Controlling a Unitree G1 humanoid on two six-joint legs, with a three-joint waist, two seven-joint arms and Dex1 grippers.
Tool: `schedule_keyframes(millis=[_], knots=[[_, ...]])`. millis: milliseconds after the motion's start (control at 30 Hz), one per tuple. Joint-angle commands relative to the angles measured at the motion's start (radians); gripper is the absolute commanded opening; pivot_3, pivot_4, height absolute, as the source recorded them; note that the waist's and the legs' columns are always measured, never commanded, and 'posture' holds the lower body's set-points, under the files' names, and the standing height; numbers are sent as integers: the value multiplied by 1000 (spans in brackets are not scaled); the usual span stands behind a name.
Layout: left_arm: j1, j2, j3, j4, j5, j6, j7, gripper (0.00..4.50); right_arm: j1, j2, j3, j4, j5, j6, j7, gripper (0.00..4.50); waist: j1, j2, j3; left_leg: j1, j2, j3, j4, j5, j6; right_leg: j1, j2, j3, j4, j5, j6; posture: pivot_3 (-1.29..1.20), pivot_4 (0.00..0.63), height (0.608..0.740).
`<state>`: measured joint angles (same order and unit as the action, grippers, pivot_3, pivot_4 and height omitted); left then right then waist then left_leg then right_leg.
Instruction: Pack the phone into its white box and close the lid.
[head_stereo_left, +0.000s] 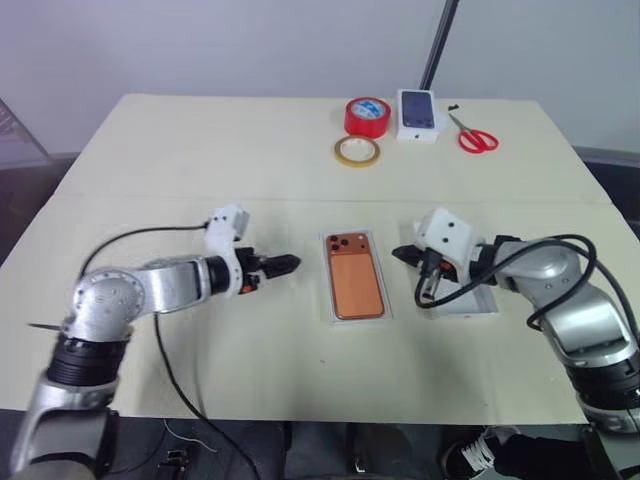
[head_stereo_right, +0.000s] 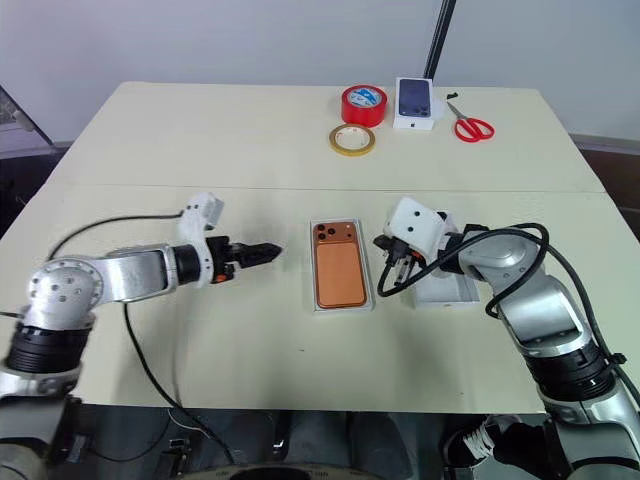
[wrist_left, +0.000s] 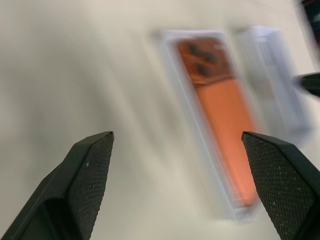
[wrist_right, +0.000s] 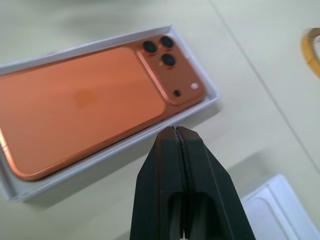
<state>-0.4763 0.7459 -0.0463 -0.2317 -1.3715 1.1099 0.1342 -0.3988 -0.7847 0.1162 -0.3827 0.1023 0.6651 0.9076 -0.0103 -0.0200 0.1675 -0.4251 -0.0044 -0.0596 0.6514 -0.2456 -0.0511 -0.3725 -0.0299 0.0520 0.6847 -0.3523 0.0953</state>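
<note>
Broadly, a cream table (head_stereo_left: 200, 150) carries everything, with a seam running across its middle. Nearest the front edge, the two arms reach in from either side toward the centre.

Left gripper (head_stereo_left: 283, 265): hovers level over bare tabletop, to the left of the white box (head_stereo_left: 330, 300) and apart from it. Released: in the left wrist view its two fingers (wrist_left: 90, 175) stand wide apart with nothing between them.

Right gripper (wrist_right: 178, 137): clenched, the two black fingers pressed flat together on nothing. It sits just right of the white box, tip pointing at the box's long wall near the camera end of the phone (head_stereo_left: 356, 285).

Phone: copper-orange, lying back-up inside the white box at table centre, three-lens cluster (wrist_right: 162, 50) at the far end. It sits flat and squared with the box walls.

Lid (head_stereo_left: 475, 300): plain white tray, on the table right of the box, partly under the right arm's wrist; not on the box.

Far edge of the table, largest first: small white carton (head_stereo_left: 419, 112) with a dark phone picture, red tape roll (head_stereo_left: 366, 115), yellowish tape ring (head_stereo_left: 357, 151) just in front of it, red-handled scissors (head_stereo_left: 476, 136) right of the carton.
</note>
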Motion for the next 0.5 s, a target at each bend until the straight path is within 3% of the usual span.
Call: schedule_keyframes(millis=[33,100,267,500], knots=[[-6,40,-89,-58,234,-60,-173,2426,-4,-14,16,16,-12,-28,-4,0,0,1,0,0,0,0,0,0,0,0,0,0,0,0,0,0,150,725],[-20,51,-179,-72,374,-99,-258,1434,-3,-22,50,40,-47,-50,-9,0,1,1,0,0,0,0,-1,0,0,0,0,0,0,0,0,0,150,725],[-75,-21,-346,-14,625,-161,-396,1434,-24,8,125,93,-100,-52,-35,0,2,1,1,0,0,0,-1,0,0,0,0,0,0,0,0,0,150,725],[-166,-209,-413,105,802,-196,-510,1434,-25,27,185,70,-139,-43,-40,0,3,1,1,0,0,0,0,0,1,0,-1,0,0,0,0,0,150,725]])
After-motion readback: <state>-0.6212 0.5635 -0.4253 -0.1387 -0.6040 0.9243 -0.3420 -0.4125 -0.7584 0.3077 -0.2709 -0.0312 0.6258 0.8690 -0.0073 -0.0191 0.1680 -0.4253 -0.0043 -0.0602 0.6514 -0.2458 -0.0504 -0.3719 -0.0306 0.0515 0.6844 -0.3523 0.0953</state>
